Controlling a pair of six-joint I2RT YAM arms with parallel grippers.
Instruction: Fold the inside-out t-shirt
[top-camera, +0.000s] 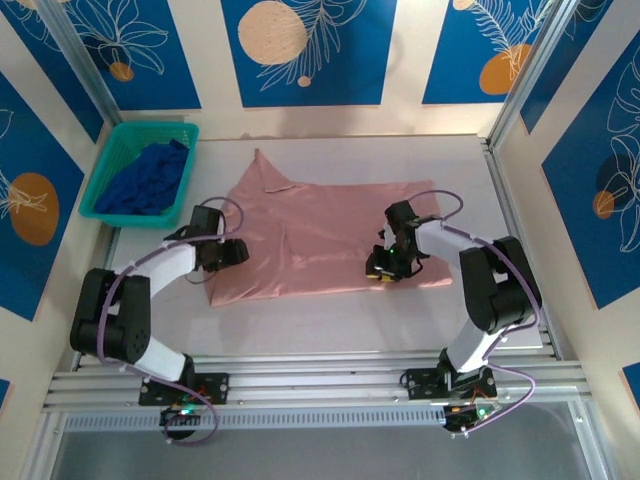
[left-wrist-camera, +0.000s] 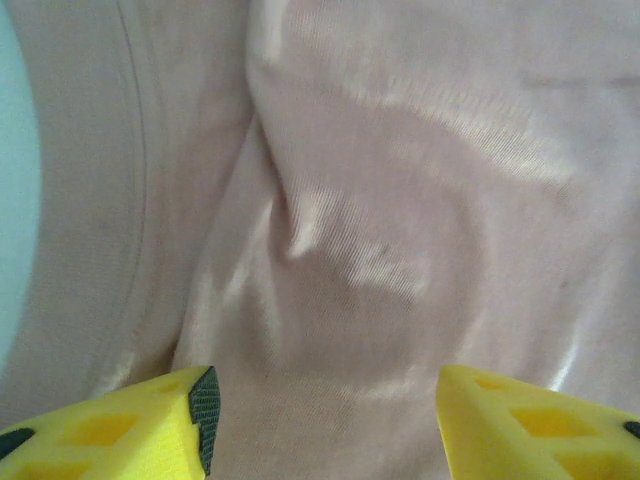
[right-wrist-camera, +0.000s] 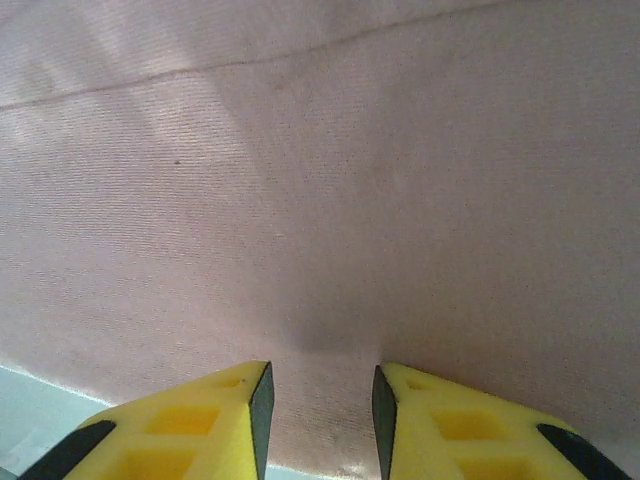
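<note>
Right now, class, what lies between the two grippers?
The t-shirt, spread out, spans from the left gripper to the right gripper, seen from the top view.

Bright, even light; glossy highlights streak the t-shirt in the soft, slightly blurred left wrist view.

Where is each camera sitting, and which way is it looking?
Top camera: high up behind the arms, looking down at the table, the pink t-shirt, both arms, the left gripper and the right gripper.
Left wrist camera: on the left wrist, looking down at rumpled cloth; its yellow fingers show at the bottom.
Right wrist camera: on the right wrist, looking down at smooth cloth near the shirt's edge; its yellow fingers show.
Shared: all three see the same t-shirt.
</note>
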